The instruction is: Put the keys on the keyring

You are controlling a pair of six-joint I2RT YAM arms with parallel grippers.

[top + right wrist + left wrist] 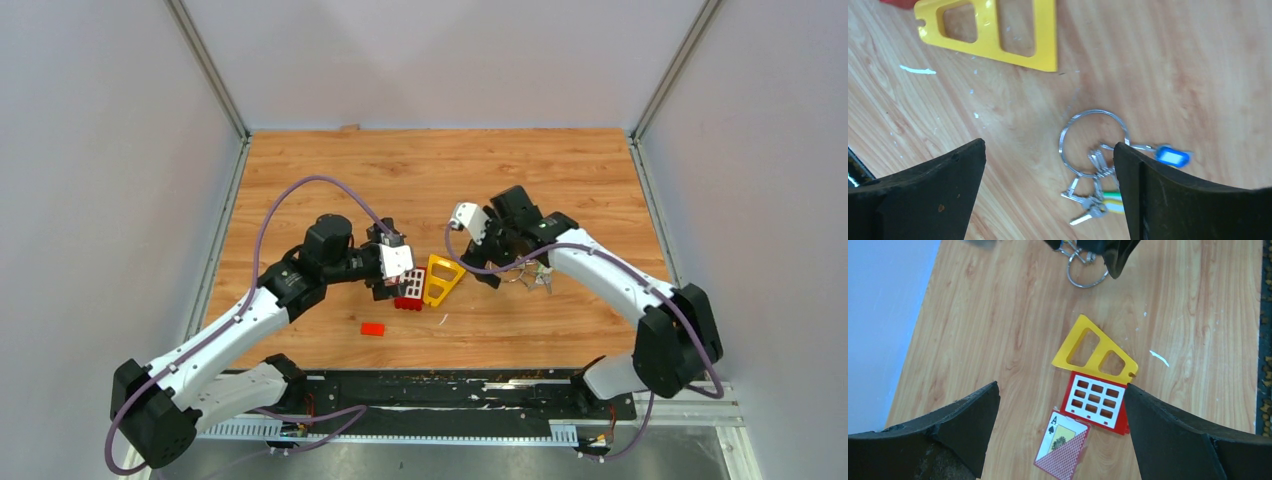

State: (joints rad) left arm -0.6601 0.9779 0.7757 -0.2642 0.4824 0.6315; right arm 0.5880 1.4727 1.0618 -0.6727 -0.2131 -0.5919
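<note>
One keyring (pixel 1060 142), one frame (pixel 1045 35) (yellow)

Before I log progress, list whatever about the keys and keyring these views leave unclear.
- Right wrist view: the right fingers cover some of the keys, so their count, and whether each sits on the keyring, cannot be told.
- Left wrist view: the top edge and the right fingers cut off the keys and part of the keyring.
- Top view: keys and keyring are too small to separate.
</note>
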